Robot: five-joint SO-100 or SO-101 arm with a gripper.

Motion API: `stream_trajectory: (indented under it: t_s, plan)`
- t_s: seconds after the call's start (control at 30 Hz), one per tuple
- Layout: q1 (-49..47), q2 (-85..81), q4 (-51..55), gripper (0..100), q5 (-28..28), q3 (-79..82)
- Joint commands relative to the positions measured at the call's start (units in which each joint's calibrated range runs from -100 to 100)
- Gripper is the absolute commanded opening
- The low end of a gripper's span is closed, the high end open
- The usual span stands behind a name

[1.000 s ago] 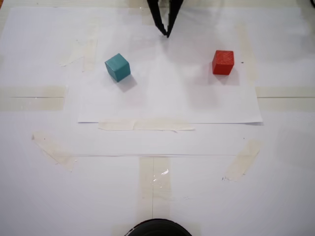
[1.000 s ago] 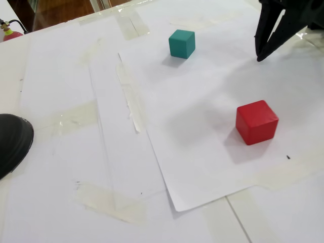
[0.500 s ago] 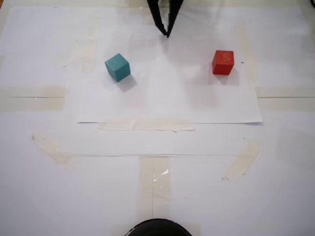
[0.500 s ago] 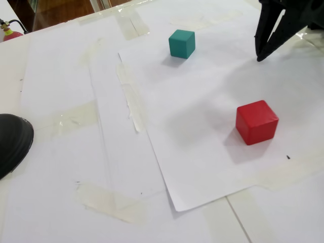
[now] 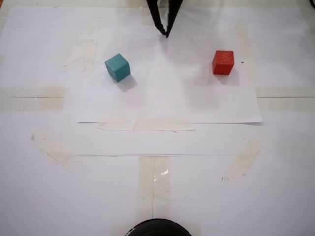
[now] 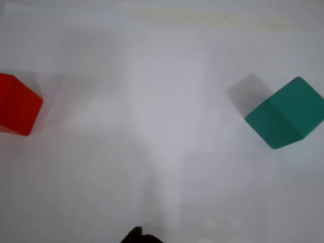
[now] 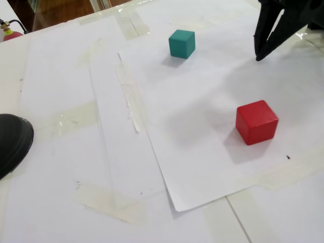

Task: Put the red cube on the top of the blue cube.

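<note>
The red cube (image 5: 223,62) rests on the white paper, right of centre in a fixed view; it also shows in another fixed view (image 7: 256,122) and at the left edge of the wrist view (image 6: 17,104). The blue cube (image 5: 117,67) is teal and sits apart from it on the same sheet (image 7: 181,43), on the right in the wrist view (image 6: 286,114). My black gripper (image 5: 166,34) hangs at the far edge between the two cubes (image 7: 258,57), its fingertips meeting in a point, holding nothing. Only a dark tip of it shows in the wrist view (image 6: 139,236).
White paper sheets (image 5: 167,105) are fixed to the table with several strips of beige tape (image 5: 145,126). A dark round object (image 5: 157,227) sits at the near edge (image 7: 10,142). A wooden floor and a small red item (image 7: 11,33) lie beyond the table corner.
</note>
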Motion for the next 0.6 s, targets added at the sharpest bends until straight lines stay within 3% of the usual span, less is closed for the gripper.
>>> stream_trajectory:
  t_s: [0.0,0.23,0.57]
  plan:
    - [1.11,-0.81,-2.3,0,0.05,0.81]
    - [-0.1,-0.81,-2.95,0,2.15,-3.27]
    - [1.49,-0.04,8.79,0,1.07,-19.89]
